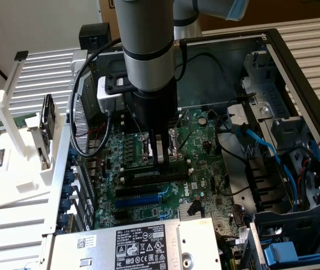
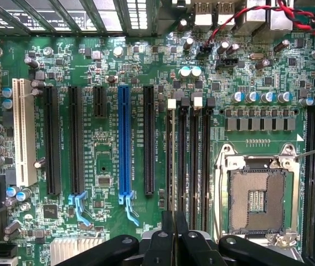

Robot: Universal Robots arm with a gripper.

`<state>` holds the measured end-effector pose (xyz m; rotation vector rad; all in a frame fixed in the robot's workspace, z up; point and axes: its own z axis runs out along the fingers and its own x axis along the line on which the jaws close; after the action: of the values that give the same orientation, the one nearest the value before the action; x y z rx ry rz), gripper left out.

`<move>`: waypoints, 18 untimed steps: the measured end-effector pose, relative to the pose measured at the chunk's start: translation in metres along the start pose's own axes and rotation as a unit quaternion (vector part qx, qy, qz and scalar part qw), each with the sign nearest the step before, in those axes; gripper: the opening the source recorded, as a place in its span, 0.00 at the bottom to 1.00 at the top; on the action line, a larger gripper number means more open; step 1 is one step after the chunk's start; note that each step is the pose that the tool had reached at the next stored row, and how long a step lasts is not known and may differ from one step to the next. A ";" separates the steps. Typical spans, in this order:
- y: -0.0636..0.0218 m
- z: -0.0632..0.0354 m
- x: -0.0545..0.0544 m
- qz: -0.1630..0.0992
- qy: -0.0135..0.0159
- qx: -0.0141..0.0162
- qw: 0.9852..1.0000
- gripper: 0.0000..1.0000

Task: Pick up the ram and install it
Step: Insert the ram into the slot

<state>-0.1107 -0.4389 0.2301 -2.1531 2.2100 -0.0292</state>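
1. The motherboard [image 1: 165,197] is lying flat inside the open case.
2. The gripper [image 1: 160,163] [image 2: 175,233] is hanging over its memory slots, fingers nearly closed.
3. The ram [image 1: 157,174] is standing edge-up in a slot at six o'clock of the fingertips, seemingly pinched between them.

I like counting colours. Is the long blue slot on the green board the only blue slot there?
Yes, in the wrist view just one long slot is blue; on the green board the others are black or white.

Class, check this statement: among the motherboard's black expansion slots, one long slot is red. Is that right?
Not right. That long slot is blue, not red, as the wrist view shows. It does stand among black slots on the motherboard.
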 end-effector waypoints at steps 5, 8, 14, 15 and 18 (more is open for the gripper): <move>0.0001 0.0013 0.000 0.000 0.000 0.000 1.000 0.12; 0.0001 0.0024 0.000 0.000 0.000 0.000 1.000 0.12; 0.0001 0.0026 0.000 0.000 0.000 0.000 1.000 0.12; 0.0001 0.0026 0.000 0.000 0.000 0.000 1.000 0.12; 0.0001 0.0026 0.000 0.000 0.000 0.000 1.000 0.12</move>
<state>-0.1107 -0.4389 0.2275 -2.1531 2.2100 -0.0292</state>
